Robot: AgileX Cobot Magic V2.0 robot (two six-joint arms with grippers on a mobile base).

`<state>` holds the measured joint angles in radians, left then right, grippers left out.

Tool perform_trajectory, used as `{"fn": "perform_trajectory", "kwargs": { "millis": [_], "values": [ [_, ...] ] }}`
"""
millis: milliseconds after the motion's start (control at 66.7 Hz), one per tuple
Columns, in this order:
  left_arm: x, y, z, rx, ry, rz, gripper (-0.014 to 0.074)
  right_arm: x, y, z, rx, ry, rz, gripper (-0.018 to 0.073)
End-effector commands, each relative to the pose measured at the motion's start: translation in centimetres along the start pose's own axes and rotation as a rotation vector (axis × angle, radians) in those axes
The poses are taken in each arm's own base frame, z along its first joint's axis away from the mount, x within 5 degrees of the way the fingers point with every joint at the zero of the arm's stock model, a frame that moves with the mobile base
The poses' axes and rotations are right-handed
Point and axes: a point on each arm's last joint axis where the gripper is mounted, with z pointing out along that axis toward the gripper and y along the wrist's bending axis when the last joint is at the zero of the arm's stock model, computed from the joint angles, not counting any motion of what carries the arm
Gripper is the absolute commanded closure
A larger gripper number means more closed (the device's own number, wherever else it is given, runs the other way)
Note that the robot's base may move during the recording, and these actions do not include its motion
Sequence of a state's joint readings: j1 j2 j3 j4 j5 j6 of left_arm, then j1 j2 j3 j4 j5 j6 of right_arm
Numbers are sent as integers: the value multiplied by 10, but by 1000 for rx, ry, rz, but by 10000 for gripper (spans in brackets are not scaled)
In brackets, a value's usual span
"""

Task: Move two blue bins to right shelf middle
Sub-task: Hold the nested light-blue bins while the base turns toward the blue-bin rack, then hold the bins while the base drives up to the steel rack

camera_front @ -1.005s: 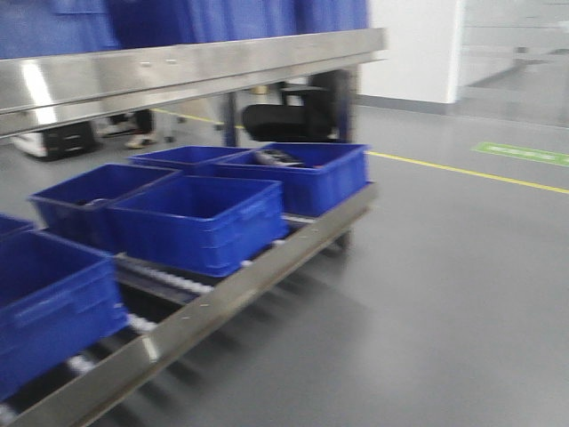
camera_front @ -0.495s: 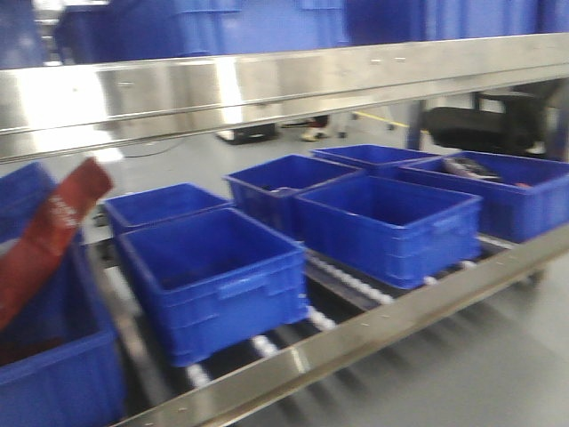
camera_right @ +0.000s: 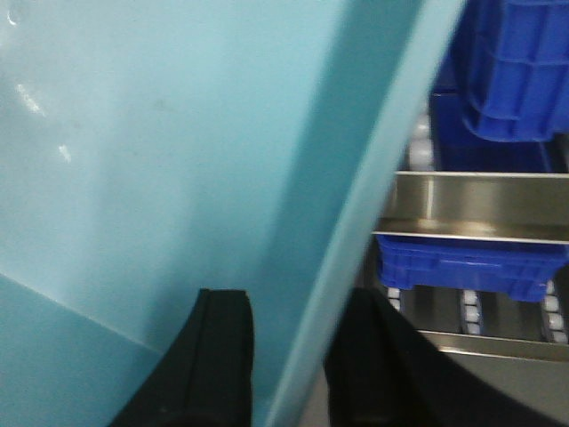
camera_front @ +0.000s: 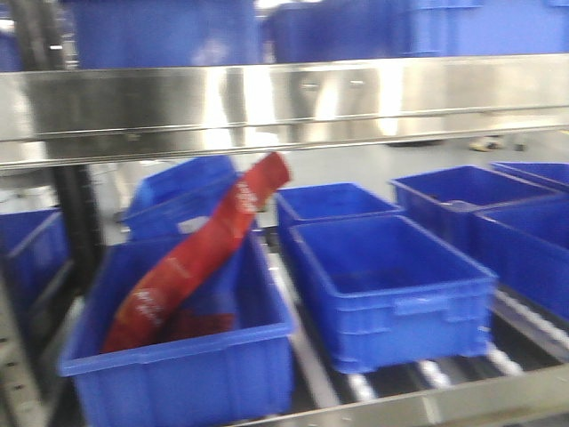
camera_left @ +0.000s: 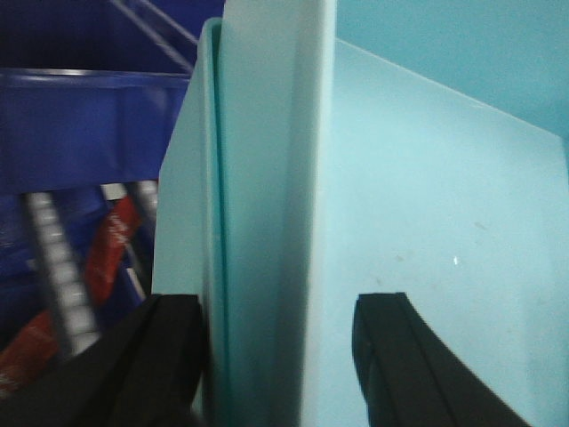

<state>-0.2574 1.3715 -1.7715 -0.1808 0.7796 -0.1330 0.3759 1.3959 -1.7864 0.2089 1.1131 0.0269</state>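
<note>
Seven dark bins (camera_front: 391, 285) sat on the lower counter (camera_front: 462, 405), one more left of the post (camera_front: 80, 222). At least two more stood on the upper counter (camera_front: 284, 98); blur hid any others. One red strip (camera_front: 196, 258). One pale bin (camera_left: 427, 178) showed per wrist view. Two fingers (camera_left: 169, 356) each on left gripper (camera_left: 280, 302) and right gripper (camera_right: 293, 298).

Left gripper (camera_left: 280, 304): two black fingers (camera_left: 147, 360) rise from 6 o'clock of the left wrist view, one at 7 and one at 5. The jaws straddle the upright wall of the pale blue bin (camera_left: 267, 133) and are pinched onto it, one pad per side. Right gripper (camera_right: 293, 301): black fingers (camera_right: 220, 356) also enter from 6 o'clock, one at 7 and one nearer 5. They are clamped across the same bin's slanting rim, tips pointing to 12.
</note>
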Motion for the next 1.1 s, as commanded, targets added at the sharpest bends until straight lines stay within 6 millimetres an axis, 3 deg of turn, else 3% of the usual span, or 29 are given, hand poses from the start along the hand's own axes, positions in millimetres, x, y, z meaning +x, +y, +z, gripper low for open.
{"fn": "perform_trajectory", "kwargs": {
  "millis": [0, 1080],
  "values": [
    [-11, -6, -9, 35, -93, 12, 707, -9, 9, -13, -62, -108, -37, 712],
    [-11, -6, -9, 35, -93, 12, 707, -9, 9, -13, -62, -108, -37, 712]
  ]
}}
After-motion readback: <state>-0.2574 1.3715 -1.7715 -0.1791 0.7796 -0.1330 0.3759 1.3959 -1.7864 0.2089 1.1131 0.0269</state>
